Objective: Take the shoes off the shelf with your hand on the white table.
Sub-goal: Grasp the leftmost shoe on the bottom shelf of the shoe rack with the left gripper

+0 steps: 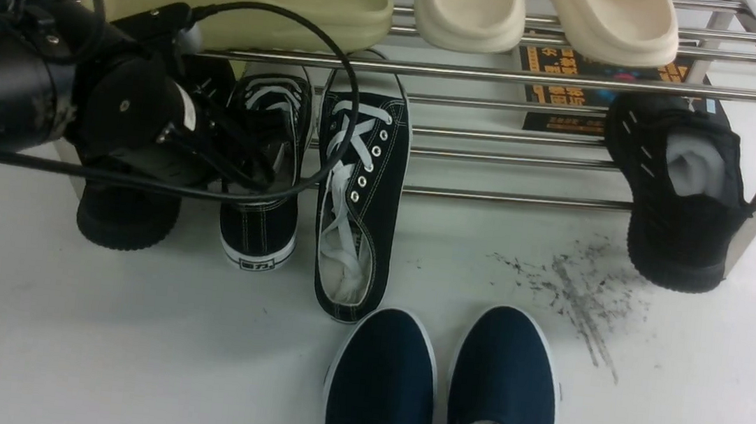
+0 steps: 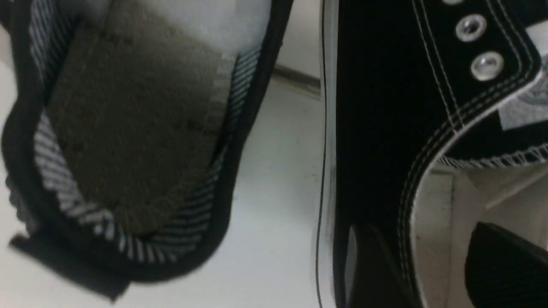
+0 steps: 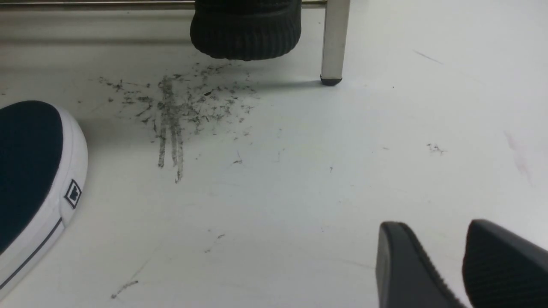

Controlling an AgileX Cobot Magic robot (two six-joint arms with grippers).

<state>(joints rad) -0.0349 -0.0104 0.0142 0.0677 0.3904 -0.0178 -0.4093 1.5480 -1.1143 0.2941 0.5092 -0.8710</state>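
Ann: Where are the shoes with laces?

Ben: Your two black lace shoes, the left one [image 1: 258, 231] and the right one [image 1: 385, 206], are on the low part of the shiny shelf [image 1: 504, 78]. Their heels stick out past the front bar, toward you.

Ann: What is your left hand [image 2: 428, 239] doing?

Ben: It is open, down by a lace shoe. One finger is by the black side and the other is over the shoe's hole. I can't tell if they touch it.

Ann: And your right hand [image 3: 439, 231]?

Ben: It is open just a little, with only white table [image 3: 299, 205] showing between its fingers.

Ann: What else do you have there?

Ben: Two blue shoes, one [image 1: 383, 374] beside the other [image 1: 506, 366], sit on the table, in front of the shelf. Plain black shoes are on the low part too, one [image 1: 128, 217] near your left side and one [image 1: 684, 244] near your right. Green slippers [image 1: 287, 2] and cream slippers [image 1: 471, 11] sit up top.
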